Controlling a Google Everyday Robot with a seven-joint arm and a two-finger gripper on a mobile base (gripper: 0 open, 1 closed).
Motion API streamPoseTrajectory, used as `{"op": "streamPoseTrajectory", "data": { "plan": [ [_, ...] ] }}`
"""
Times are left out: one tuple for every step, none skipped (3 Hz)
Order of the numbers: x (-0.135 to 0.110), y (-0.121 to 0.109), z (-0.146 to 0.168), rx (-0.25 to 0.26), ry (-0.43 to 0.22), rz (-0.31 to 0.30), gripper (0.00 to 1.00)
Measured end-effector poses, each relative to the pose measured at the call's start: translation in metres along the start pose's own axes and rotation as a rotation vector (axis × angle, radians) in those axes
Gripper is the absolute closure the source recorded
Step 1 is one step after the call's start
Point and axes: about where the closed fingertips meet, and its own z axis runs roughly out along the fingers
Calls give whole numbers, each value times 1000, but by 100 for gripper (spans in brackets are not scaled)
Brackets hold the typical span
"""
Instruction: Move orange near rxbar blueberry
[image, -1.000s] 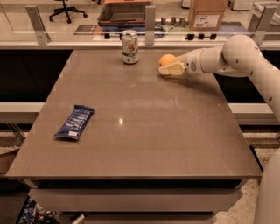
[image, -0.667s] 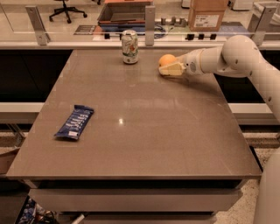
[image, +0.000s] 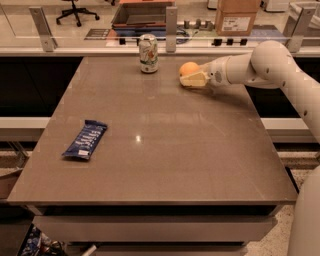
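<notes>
Little has shifted since a second ago: the orange (image: 188, 69) sits on the same spot just to the right of the drink can (image: 148, 53), and the hand (image: 190, 75) has just closed on it. The hand reaches in from the right of the can, at the can's own depth near the worktop's (image: 165, 150) back edge. One pale finger (image: 195, 80) lies against the front of the fruit; the far side of the fruit is hidden. The white arm (image: 265, 65) runs from the hand out past the worktop's right edge.

The can stands upright close to the back edge, with a bare gap between it and the orange. The rxbar blueberry (image: 85, 139) lies flat well apart from the can, forward of it and to its left, close to the left edge of the worktop and angled a little toward the can. Between the can and the bar the brown surface is bare, and so is the wide stretch forward and right of the can down to the front edge.
</notes>
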Motion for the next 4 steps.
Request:
{"op": "streamPoseTrajectory", "data": {
  "plan": [
    [-2, 1, 0, -2, 2, 3, 100],
    [-15, 5, -15, -12, -7, -6, 100],
    [-30, 19, -34, -39, -12, -31, 100],
    [-40, 43, -50, -113, -20, -52, 100]
  ]
}}
